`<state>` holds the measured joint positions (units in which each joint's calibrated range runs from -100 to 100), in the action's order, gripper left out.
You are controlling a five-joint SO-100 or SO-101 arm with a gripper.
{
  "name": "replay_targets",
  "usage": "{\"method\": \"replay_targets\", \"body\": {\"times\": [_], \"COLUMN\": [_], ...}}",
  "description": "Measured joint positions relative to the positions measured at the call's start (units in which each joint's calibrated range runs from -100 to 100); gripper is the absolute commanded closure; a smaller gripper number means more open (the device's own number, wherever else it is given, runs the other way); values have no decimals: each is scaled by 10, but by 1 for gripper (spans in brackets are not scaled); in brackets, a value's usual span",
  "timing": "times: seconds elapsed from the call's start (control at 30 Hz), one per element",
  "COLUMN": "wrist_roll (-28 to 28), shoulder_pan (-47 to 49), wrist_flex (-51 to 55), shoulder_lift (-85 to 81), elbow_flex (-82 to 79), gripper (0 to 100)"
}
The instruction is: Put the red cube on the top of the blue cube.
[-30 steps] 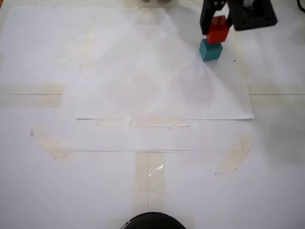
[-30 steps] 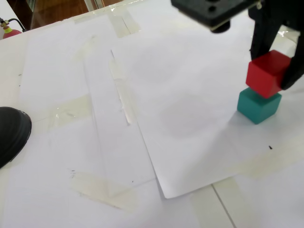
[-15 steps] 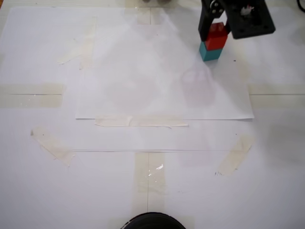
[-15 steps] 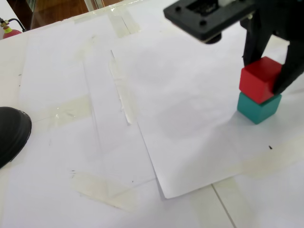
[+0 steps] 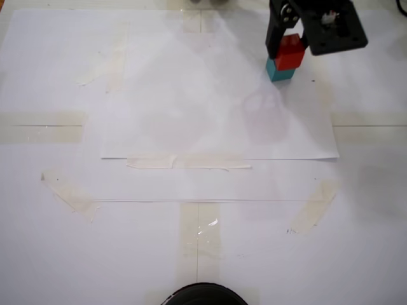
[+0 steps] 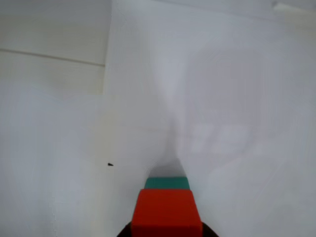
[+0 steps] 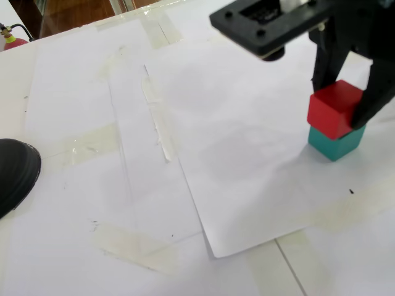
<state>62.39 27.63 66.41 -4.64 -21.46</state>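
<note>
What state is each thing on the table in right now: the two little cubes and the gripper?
red cube: resting on the teal one, gripper fingers on both sides.
blue cube: flat on the white paper, under the red one.
gripper: closed around the red cube.

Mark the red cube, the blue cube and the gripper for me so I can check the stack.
red cube (image 7: 330,114), a fixed view, on its front face.
blue cube (image 7: 333,143), a fixed view, on its visible front face.
gripper (image 7: 343,105), a fixed view, midway between the fingertips flanking the red cube.
</note>
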Motion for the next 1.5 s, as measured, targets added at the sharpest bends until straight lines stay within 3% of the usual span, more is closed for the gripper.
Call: {"method": "replay_targets", "body": {"times": [0.63, 0.87, 1.5], "wrist_roll": [0, 0, 10], "shoulder_pan": [0, 0, 2], "wrist_flex": [-11, -15, -54], "shoulder_lift": [-2, -3, -1], "elbow_flex": [-17, -22, -26], "gripper": [87, 76, 63]}}
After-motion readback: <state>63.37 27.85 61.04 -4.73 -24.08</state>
